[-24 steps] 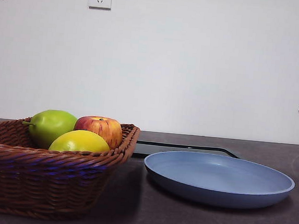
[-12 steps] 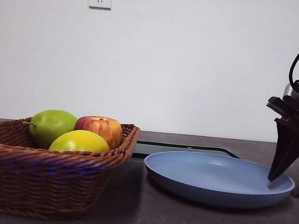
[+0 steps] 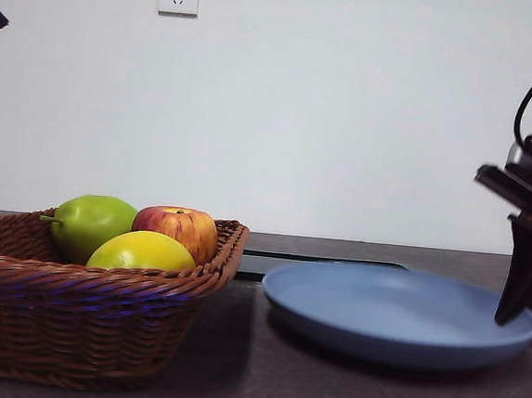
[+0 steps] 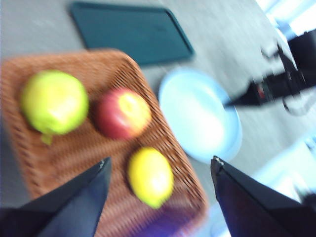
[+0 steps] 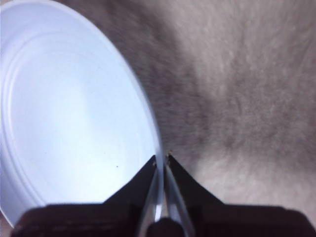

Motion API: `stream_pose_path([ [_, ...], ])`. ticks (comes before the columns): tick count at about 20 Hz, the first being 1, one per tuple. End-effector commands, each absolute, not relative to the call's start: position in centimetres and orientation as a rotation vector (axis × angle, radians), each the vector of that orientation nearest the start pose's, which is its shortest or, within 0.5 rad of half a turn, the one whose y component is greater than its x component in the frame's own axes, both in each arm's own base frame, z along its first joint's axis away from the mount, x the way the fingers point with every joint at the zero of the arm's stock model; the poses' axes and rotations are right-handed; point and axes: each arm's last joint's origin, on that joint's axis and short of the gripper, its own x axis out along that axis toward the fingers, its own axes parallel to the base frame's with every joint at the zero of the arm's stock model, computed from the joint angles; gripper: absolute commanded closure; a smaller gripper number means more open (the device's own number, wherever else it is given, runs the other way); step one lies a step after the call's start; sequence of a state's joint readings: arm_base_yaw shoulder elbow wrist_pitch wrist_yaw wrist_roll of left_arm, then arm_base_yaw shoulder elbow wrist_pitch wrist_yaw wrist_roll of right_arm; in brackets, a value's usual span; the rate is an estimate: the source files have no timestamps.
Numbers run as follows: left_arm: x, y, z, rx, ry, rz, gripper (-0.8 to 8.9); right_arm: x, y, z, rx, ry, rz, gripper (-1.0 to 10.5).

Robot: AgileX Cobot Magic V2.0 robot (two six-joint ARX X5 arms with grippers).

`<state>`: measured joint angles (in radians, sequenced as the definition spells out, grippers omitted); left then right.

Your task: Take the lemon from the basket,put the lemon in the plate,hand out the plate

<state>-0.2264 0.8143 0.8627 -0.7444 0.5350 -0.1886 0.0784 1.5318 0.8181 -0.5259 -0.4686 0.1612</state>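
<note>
From the front, the smooth yellow oval lemon [image 3: 141, 250] lies in the wide brown woven wicker basket [image 3: 78, 318], beside a green pear-like fruit [image 3: 91, 223] and a red-yellow apple [image 3: 179, 229]. The round matte blue plate [image 3: 396, 315] sits tilted, its far side raised, and the right gripper [image 3: 509, 313] meets its rim on the right side.

The left wrist view shows the left gripper [image 4: 160, 170] hovering above the lemon [image 4: 150, 177], jaws spread wide, holding nothing.

In the right wrist view, the right gripper [image 5: 161, 160] is pinched onto the plate's rim [image 5: 148, 118].

Nothing looks finished: the lemon needs lifting out, placing, then the plate handing over.
</note>
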Motion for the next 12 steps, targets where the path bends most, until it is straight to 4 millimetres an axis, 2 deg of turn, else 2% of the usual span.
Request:
stream_pose_path([
  [1,14.2,-6.0,31.7,-0.250,0.762,-0.731,4.61,26.3,3.5,18.6,0.374,1.193,0.394,9.4],
  [7,14.9,-10.5,30.8,-0.035,0.839,-0.713,4.60,24.5,3.3,23.4,0.349,1.047,0.420,9.4],
  [12,16.6,-15.9,28.4,0.183,0.945,-0.711,4.60,23.3,3.2,25.5,0.336,0.975,0.431,9.4],
])
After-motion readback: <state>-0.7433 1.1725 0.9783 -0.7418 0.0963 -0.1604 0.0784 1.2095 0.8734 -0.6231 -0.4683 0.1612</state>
